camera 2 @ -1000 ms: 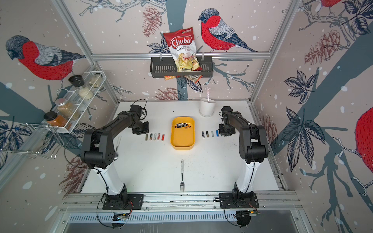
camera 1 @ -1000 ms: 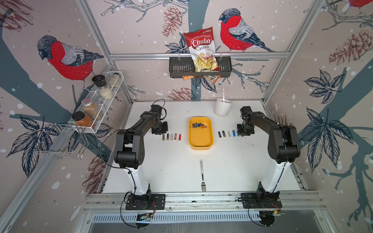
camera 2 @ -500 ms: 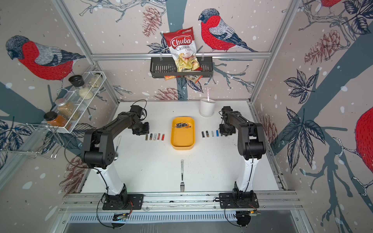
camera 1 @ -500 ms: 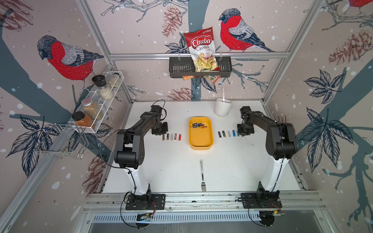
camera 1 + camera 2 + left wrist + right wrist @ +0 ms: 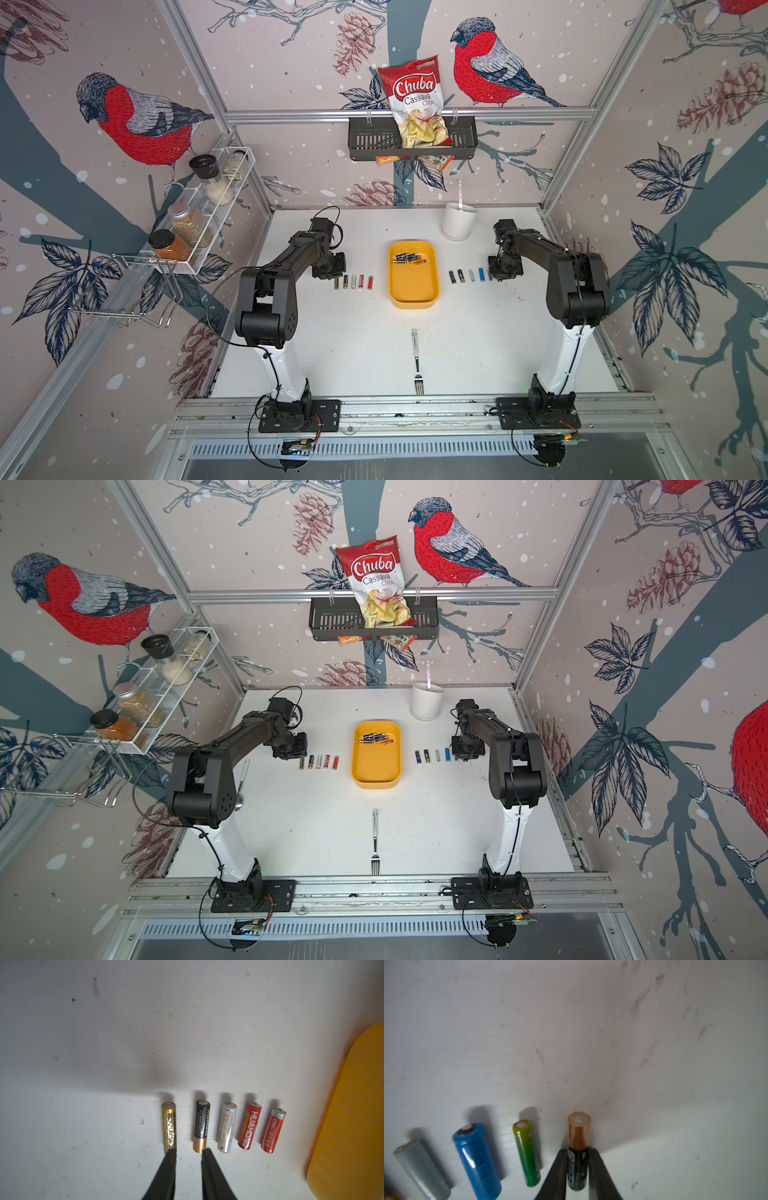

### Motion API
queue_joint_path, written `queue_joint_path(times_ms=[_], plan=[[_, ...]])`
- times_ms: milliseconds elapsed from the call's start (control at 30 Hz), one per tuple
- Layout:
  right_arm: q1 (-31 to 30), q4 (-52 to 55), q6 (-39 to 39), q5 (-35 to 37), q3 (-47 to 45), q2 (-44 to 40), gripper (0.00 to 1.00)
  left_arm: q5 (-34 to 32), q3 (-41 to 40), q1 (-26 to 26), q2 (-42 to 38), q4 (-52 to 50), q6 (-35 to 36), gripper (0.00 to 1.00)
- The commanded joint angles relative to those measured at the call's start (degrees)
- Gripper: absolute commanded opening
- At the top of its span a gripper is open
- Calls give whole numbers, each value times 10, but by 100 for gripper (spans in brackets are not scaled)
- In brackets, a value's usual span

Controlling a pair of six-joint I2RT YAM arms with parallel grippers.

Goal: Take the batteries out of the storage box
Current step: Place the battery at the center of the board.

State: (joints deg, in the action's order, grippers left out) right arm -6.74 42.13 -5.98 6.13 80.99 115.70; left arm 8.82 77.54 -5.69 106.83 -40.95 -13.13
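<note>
batteries (image 5: 409, 258) in box (image 5: 413, 286): look light, hard, roly; pinch mid-body | right claw (image 5: 578, 1150) hugs black-copper battery (image 5: 579, 1132) | left claw (image 5: 188, 1150) slightly open, empty

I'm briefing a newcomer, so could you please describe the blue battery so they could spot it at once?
Find the yellow box in the middle of the white table. On the right arm's side of it lies a row of batteries, and the blue battery sits between a grey battery and a thin green battery. It is the only blue one in that row.
</note>
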Motion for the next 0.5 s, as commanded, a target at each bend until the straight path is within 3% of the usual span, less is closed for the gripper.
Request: queue_joint_path(times_ms=[0,467], plan=[[-1,7,4,6,-1,2,26,-2,-3,1,-4,5,8,27],[-1,9,3,11,0,-4,31,-2,14,1,-5,-2,6,27]])
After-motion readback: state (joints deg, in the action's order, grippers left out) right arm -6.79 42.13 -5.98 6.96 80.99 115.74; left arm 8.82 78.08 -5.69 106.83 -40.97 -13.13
